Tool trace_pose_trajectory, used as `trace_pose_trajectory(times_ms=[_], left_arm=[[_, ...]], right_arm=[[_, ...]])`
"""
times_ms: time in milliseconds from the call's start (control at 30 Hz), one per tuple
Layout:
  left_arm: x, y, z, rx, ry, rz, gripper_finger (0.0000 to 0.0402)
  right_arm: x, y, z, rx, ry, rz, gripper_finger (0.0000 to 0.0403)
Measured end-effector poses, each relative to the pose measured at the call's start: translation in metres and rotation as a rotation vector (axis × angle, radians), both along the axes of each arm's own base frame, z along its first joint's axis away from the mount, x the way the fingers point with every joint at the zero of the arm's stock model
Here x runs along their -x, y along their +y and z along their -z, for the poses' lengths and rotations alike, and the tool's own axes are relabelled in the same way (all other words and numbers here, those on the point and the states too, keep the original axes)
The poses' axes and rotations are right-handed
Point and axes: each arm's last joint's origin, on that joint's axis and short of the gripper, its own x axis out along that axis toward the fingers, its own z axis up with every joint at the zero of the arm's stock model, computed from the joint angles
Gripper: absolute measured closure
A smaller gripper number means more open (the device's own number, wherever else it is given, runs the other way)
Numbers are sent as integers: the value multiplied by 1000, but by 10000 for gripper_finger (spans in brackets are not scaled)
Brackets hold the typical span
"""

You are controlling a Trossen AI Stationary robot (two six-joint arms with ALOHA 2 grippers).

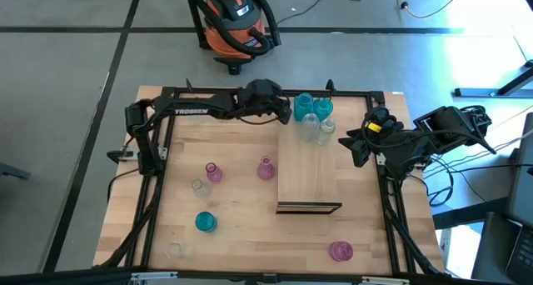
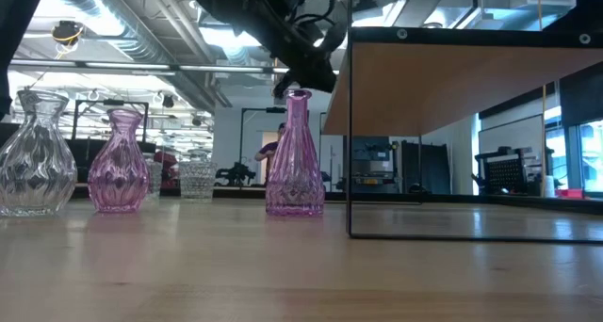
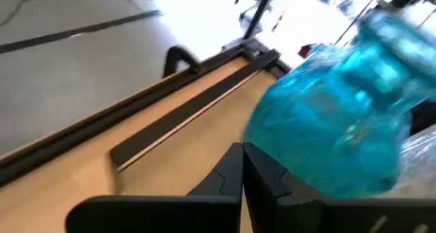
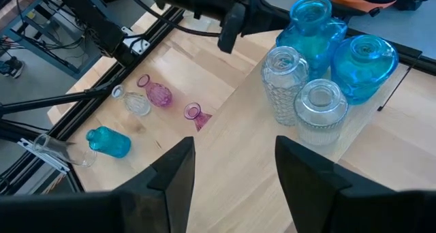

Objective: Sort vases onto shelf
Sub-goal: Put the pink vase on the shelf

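glossy ribbed glass vases (image 4: 320, 69) on a smooth matt light-wood shelf (image 1: 304, 172).

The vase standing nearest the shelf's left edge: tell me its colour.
Pink vase, see-through glass with a narrow neck; the low view shows it best.

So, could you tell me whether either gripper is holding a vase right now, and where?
Nothing is held. The left gripper is shut, empty, beside the blue vase; the right gripper is open and empty.

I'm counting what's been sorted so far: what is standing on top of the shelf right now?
Four vases stand clustered at the far end of the shelf: two teal vases and two clear vases. The rest of the board is bare. Whether they touch cannot be told.
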Motion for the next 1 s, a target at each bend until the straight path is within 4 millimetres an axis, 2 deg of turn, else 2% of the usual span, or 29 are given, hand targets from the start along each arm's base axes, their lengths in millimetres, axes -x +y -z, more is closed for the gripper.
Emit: trace_pose_trajectory(times_ms=[200,333,400,533,667,733,833,933,1000], left_arm=[[25,-5,-26,-50,80,-25,401],[57,-16,-40,-46,258,-9,402],[74,-23,-41,-20,356,6,402],[109,-42,-32,21,406,4,402],[155,-51,-18,55,299,-177,402],[177,-49,-7,76,213,-281,402],[202,-40,6,149,89,-337,402],[215,-30,20,240,55,-342,401],[218,-23,22,262,41,-317,398]], right_arm=[[0,0,0,0,0,0,219],[0,0,0,3,-1,2,219],[0,0,0,14,-3,5,219],[-1,0,1,46,9,-4,219],[-4,1,2,61,24,-13,219],[-7,2,3,73,35,-22,219],[-9,4,5,96,49,-37,219],[-11,4,5,109,55,-40,219],[-12,4,5,117,56,-49,219]])
